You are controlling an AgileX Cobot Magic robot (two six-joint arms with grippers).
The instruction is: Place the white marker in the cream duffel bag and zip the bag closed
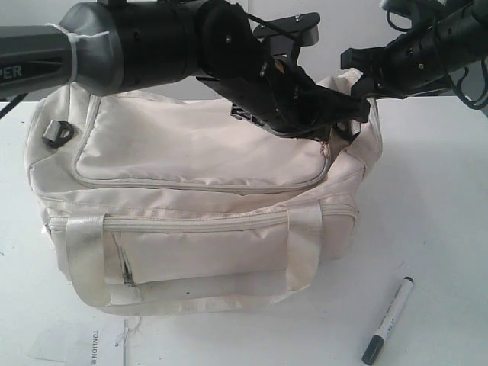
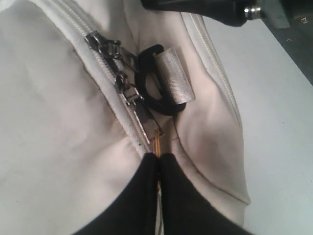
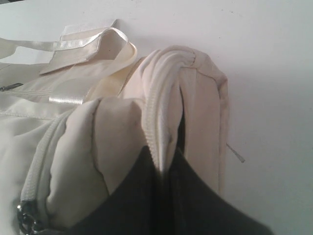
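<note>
The cream duffel bag [image 1: 191, 152] sits in the middle of the white table with its top flap zipped along the front. The white marker [image 1: 387, 320] lies on the table off the bag's front right corner, outside the bag. My left gripper [image 1: 335, 114] reaches across to the bag's right end. In the left wrist view it [image 2: 158, 156] is shut on a thin brass-coloured zipper pull [image 2: 157, 143], just below two metal sliders [image 2: 128, 90]. My right gripper [image 3: 166, 159] is shut on the bag's end fabric at the zip seam [image 3: 164, 98], lifting it.
A black strap ring [image 2: 146, 81] with a silver knurled sleeve [image 2: 173, 73] hangs beside the sliders. The front pocket's zip [image 1: 126, 271] gapes a little. Shiny handles [image 1: 84, 252] drape over the front. A printed paper [image 1: 91, 343] lies at the table's front left.
</note>
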